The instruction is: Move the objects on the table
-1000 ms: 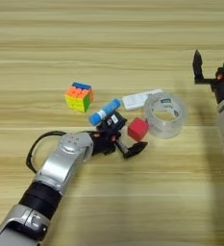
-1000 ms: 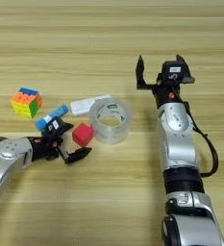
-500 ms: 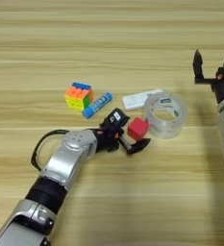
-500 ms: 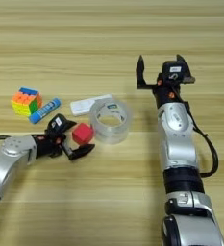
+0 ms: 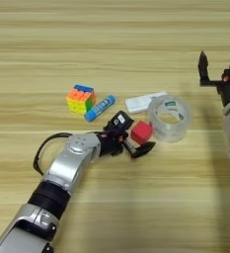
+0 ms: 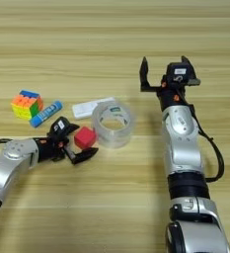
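Note:
My left gripper (image 5: 134, 135) lies low on the table (image 5: 114, 44), open, its two black fingers spread around the near-left side of the small red cube (image 5: 141, 132). The cube rests against the clear tape roll (image 5: 170, 117). Behind the roll lies the flat white stick (image 5: 145, 101). The blue-capped glue stick (image 5: 99, 107) lies slanted beside the multicoloured puzzle cube (image 5: 81, 98), left of my gripper and clear of it. My right gripper (image 6: 166, 79) stands open at the right, apart from all items.
My right arm (image 6: 183, 148) runs up the right side of the table. A black cable (image 5: 42, 153) loops beside my left forearm.
The glue stick, close by my left gripper a second ago, now lies further left by the puzzle cube. The left gripper has barely moved, still at the red cube. The right arm has stayed still.

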